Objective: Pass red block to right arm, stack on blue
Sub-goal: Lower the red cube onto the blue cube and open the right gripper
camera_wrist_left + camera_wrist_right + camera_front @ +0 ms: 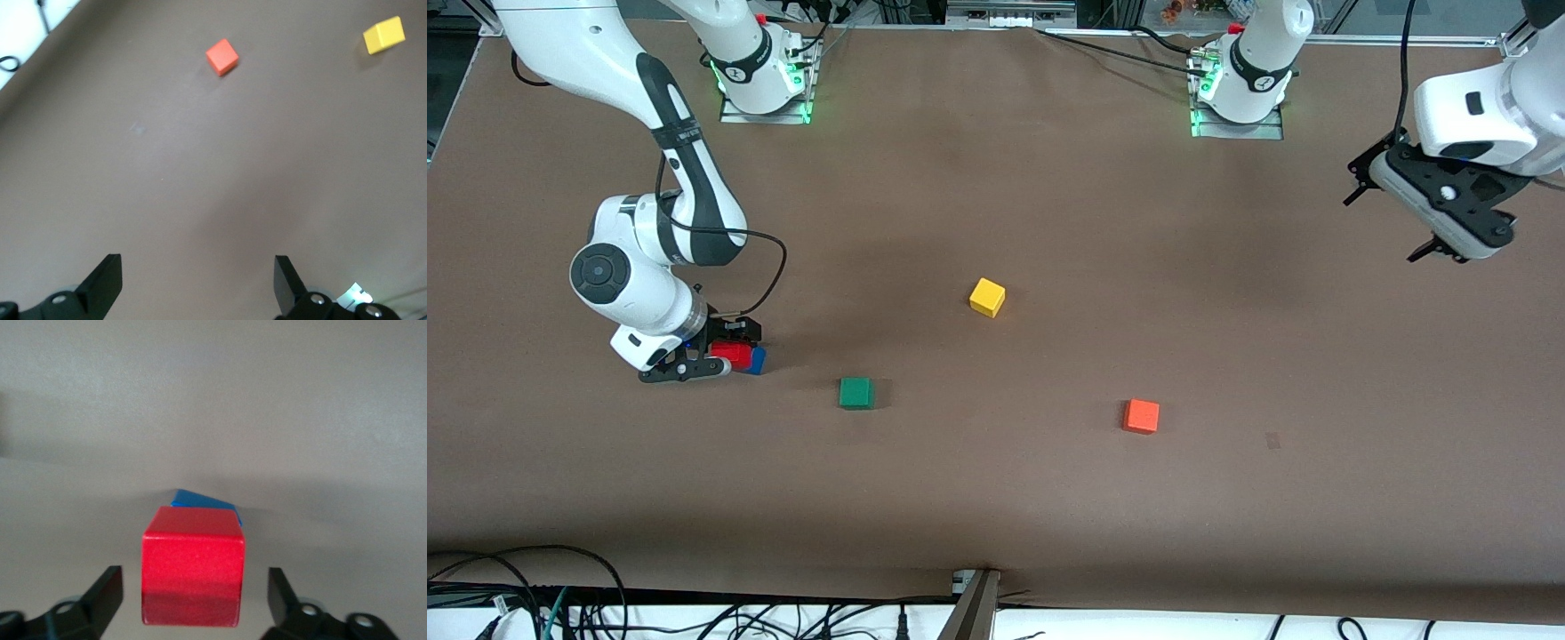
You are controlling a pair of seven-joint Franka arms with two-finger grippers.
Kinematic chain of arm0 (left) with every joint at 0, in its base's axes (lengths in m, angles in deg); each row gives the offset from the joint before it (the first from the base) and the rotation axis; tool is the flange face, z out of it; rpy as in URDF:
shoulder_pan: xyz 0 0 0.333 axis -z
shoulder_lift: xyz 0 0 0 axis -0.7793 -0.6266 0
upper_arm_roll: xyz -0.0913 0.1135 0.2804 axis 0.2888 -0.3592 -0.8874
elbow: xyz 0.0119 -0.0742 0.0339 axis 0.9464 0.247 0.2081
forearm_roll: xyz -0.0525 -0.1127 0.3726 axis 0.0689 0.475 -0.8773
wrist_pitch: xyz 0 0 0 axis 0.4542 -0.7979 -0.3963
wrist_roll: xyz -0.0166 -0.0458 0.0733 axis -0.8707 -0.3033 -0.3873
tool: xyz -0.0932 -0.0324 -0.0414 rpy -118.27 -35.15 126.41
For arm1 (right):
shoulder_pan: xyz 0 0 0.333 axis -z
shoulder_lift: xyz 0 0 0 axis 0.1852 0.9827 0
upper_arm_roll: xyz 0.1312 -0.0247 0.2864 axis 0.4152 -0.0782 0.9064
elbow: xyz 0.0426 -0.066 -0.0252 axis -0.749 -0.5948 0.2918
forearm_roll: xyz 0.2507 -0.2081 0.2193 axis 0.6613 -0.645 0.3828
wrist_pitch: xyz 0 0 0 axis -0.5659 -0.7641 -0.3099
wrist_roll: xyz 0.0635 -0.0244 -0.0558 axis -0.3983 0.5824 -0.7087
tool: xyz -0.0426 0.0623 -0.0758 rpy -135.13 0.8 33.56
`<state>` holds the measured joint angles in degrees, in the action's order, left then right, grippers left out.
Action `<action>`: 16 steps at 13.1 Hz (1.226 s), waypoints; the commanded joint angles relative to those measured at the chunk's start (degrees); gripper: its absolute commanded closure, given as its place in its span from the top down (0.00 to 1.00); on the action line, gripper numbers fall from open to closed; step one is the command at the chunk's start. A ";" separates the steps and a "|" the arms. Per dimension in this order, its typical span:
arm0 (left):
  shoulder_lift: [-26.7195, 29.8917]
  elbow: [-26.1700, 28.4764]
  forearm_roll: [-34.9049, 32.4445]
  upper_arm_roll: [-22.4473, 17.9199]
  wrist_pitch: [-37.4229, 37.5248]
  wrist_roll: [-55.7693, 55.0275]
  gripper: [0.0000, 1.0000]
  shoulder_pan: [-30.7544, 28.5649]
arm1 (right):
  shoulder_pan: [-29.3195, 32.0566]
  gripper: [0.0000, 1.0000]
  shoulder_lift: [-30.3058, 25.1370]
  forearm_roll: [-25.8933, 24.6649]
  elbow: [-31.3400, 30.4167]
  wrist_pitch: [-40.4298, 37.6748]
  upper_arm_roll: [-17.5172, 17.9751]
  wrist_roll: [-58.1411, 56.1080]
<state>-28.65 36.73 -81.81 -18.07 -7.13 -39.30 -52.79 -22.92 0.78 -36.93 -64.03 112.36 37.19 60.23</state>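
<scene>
The red block (193,563) sits on top of the blue cube (203,500), of which only a sliver shows past its upper edge in the right wrist view; in the front view the pair (734,355) stands toward the right arm's end of the table, the blue cube (758,359) peeking out at the side. The right gripper (720,351) is down around this stack, its two fingers (103,593) spread wide on either side of the red block with clear gaps, gripping nothing.

There are five cubes in all, one of each colour. Besides the stacked two, a green cube (855,392) lies on the table (1049,498) near the stack and a little nearer the front camera. A yellow cube (987,297) rests mid-table, farther from the camera than the green one. An orange cube (1141,415) lies toward the left arm's end, well apart from the others.

The left gripper (1392,213) waits in the air over the left arm's end of the table, its fingers (103,283) wide apart and empty.
</scene>
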 commanded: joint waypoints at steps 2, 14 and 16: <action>3.84 2.60 -1.74 -0.76 -0.84 -3.85 1.00 0.45 | 0.21 1.00 -5.62 0.24 2.28 -3.38 -1.93 0.47; 4.80 3.92 2.04 -6.13 4.51 -39.17 1.00 1.77 | 0.12 1.00 -14.60 0.15 33.39 -53.20 -8.00 0.82; 4.72 3.40 2.13 -6.12 5.40 -42.16 1.00 2.47 | 1.34 1.00 -15.13 0.07 33.75 -53.74 -7.76 0.64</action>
<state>-25.52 39.15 -80.58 -23.89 -2.70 -78.40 -51.14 -22.59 -14.89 -36.88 -32.30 60.76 29.16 60.42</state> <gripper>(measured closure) 0.000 0.000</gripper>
